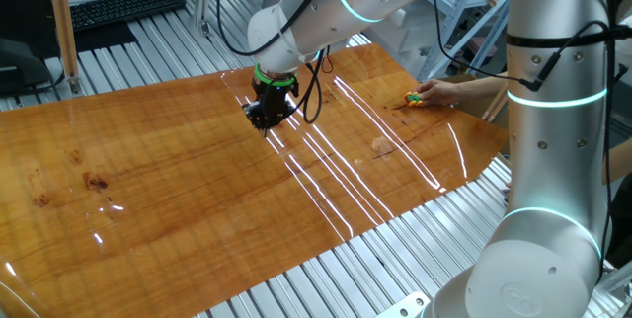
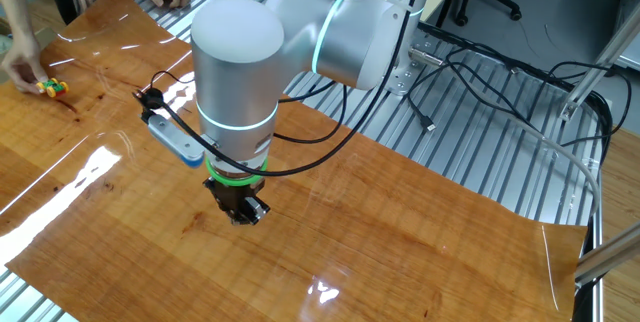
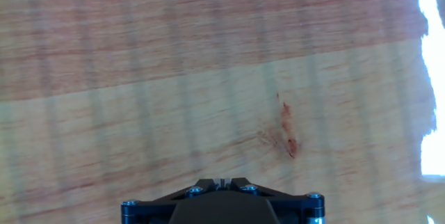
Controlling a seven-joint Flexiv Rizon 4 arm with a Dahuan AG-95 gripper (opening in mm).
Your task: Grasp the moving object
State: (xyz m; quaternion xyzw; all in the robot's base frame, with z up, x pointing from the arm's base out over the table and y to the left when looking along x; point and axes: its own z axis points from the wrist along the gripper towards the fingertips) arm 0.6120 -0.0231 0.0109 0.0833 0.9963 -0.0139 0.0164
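Directly below my gripper (image 1: 265, 118) lies bare wooden board (image 1: 178, 190); my jaws are pressed nearly together. Toy figure (image 1: 414, 99) sits well apart near the board's far edge, touched by a person's hand (image 1: 442, 91).

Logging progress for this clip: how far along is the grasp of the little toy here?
Nothing looks done yet. The toy figure sits on the wooden board near its far edge, under a person's hand. The pincer hangs over bare wood well away from it, holding nothing; the hand view shows only wood grain. Its fingers are nearly closed. Left: reach the toy, close on it.
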